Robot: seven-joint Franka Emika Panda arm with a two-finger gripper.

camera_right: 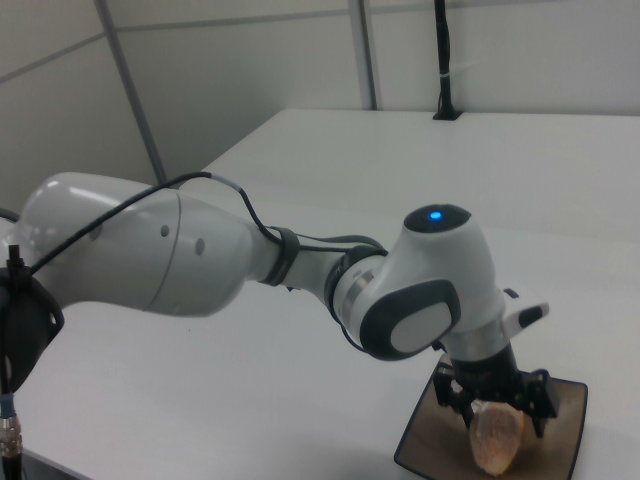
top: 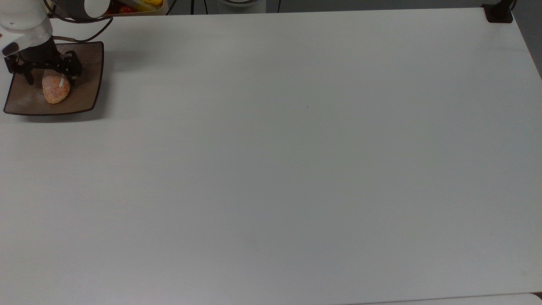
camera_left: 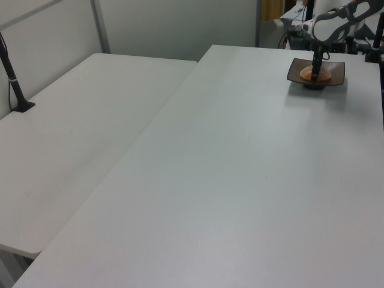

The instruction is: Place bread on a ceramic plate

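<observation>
- a small oval orange-tan bread roll (top: 55,89) with a sugary crust and a short white stripe lies on a square glossy brown ceramic plate (top: 87,84) at the far left corner of the top view.
- the roll rests on the plate's surface, near its middle, so the placing looks done.
- the black two-finger gripper (top: 44,72) of the white robot arm (camera_right: 150,255) hangs just above the roll's far end, its fingers spread apart on either side, gripping nothing; this reads as a release.
- the wide white table (top: 296,148) carries the plate.
</observation>
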